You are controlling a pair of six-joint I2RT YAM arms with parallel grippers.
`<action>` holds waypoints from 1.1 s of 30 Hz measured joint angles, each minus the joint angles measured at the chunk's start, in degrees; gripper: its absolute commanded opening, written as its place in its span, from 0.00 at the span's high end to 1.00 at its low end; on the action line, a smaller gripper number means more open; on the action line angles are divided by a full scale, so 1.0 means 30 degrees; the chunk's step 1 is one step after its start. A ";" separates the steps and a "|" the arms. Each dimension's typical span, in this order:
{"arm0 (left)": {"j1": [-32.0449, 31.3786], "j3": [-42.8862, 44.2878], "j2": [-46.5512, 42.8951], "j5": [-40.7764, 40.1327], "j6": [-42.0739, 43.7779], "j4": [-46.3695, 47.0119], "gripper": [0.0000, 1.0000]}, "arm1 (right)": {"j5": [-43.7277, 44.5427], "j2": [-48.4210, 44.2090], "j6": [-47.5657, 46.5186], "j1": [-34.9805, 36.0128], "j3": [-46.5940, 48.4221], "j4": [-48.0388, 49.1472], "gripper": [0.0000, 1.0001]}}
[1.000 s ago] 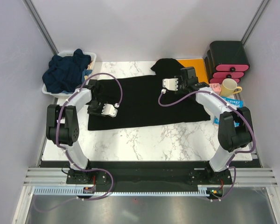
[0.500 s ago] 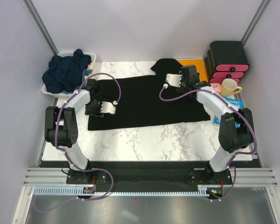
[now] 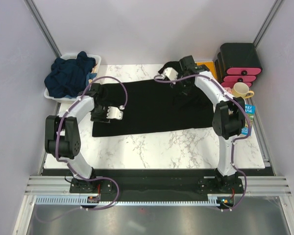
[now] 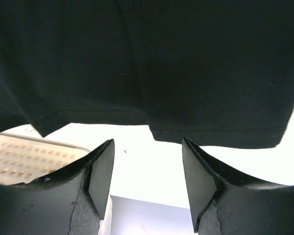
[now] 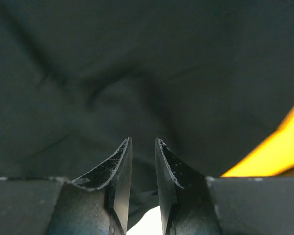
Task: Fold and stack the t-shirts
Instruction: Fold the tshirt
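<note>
1. The black cloth t-shirt (image 3: 147, 110) lies flat as a long band running left to right across the middle of the white marble table (image 3: 152, 147). One part is bunched up at its far edge, just beside the flat orange rectangular sheet (image 5: 277, 149).
2. The dark navy t-shirts (image 3: 68, 73) are heaped in the white plastic basket (image 3: 50, 93) at the far left, right beside the left arm. No folded stack shows anywhere.
3. The left gripper (image 4: 147, 144) is at the shirt's left end, and its overhead position has scarcely changed over the last second. Its jaws are spread wide just short of the stitched hem, with bare table between them and no cloth caught.
4. The right gripper (image 5: 143, 142) has made the main change. A second ago it was over the right-hand middle of the shirt; it has since swung farther and leftward to the bunched part at the far edge, and the elbow has drawn in with it.
5. The right jaws are drawn close, with only a thin slit left between them, and black cloth fills the view beyond. Whether a fold is pinched cannot be told.
6. Reading of the moment — the left end appears released, and the work has shifted to the far bunched part. That part probably needs to be gathered or flattened before the next fold, so the task looks early: one shirt is in hand and the others are untouched.
</note>
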 measured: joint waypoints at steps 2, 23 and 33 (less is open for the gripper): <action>0.0000 -0.0189 -0.0627 0.0554 0.0007 -0.0160 0.34 | -0.0044 -0.0306 -0.0619 0.0000 -0.1253 -0.0707 0.56; -0.0015 -0.6834 -0.4007 0.3075 0.1770 -0.0182 0.31 | 0.2994 -1.0571 -0.6601 -0.0095 -1.5671 -0.0131 0.40; -0.0051 -0.5523 -0.2375 0.2987 0.1596 -0.0481 0.48 | 0.3053 -0.9719 -0.6885 -0.0095 -1.7792 0.1326 0.39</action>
